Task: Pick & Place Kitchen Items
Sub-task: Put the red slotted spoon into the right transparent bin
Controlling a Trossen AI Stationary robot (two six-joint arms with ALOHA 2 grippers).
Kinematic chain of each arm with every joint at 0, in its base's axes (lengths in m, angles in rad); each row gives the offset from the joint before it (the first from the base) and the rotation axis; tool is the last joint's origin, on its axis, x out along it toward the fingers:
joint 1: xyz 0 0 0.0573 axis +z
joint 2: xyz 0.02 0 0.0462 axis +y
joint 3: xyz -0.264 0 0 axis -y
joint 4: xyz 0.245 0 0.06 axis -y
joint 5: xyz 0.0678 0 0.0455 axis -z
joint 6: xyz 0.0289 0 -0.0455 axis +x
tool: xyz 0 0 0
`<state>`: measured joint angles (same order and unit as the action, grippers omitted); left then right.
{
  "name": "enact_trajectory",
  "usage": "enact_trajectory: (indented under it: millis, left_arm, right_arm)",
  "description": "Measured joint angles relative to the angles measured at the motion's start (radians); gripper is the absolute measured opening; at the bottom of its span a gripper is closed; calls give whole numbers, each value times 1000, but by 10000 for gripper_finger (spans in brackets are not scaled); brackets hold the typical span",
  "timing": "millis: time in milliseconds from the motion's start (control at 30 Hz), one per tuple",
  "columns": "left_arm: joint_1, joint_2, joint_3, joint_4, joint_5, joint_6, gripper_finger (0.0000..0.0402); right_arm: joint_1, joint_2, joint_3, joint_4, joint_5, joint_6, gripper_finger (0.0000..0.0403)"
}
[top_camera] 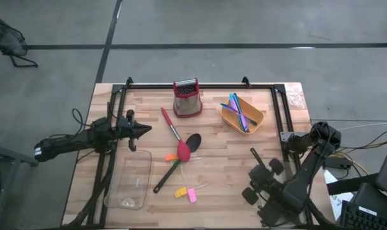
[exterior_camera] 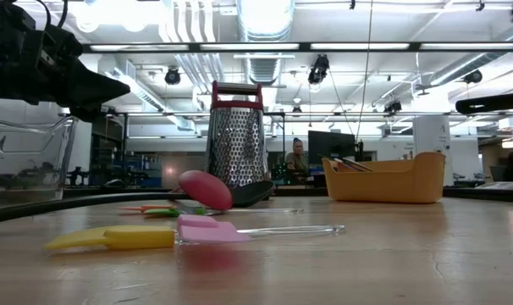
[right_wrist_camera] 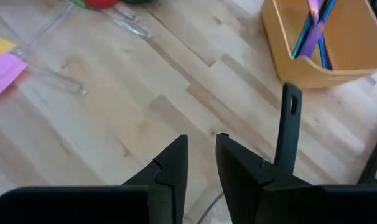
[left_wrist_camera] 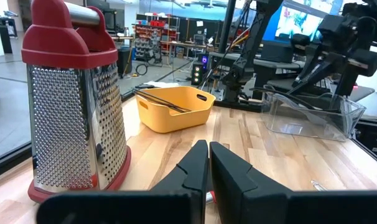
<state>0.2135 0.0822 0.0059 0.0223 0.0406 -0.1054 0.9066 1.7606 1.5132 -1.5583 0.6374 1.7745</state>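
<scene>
My right gripper (right_wrist_camera: 202,163) high over table, fingers narrow, empty; black spoon handle (right_wrist_camera: 290,127) just beside, outside the gap. Re-open, shift sideways to straddle handle squarely, then close. Left gripper (left_wrist_camera: 208,169) shut, idle near grater (left_wrist_camera: 73,102).

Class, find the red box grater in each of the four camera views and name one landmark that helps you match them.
High view: the grater stands at the table's far edge, near the middle.
Low view: grater upright left of centre, behind the red spoon.
Left wrist view: grater fills the left side, close up.
Right wrist view: not in it.
Shared landmark: the orange bowl holding sticks, beside the grater.
</scene>
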Motion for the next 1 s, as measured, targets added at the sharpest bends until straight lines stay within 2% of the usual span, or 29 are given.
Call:
enact_trajectory:
  millis: [367, 500, 700, 800, 1000]
  left_arm:
    - [0, 0, 0, 0, 0, 0, 23]
    - [0, 0, 0, 0, 0, 0, 23]
    - [0, 0, 0, 0, 0, 0, 23]
    - [0, 0, 0, 0, 0, 0, 23]
    - [0, 0, 0, 0, 0, 0, 23]
  right_arm:
    - [-148, -7, 0, 32, -3, -186, 124]
    - [-212, -20, 0, 135, -2, -397, 125]
    - [-325, -24, 0, 348, -2, -783, 103]
    - [-387, -24, 0, 454, -15, -925, 94]
    - [-520, -24, -1, 635, -143, -1171, 86]
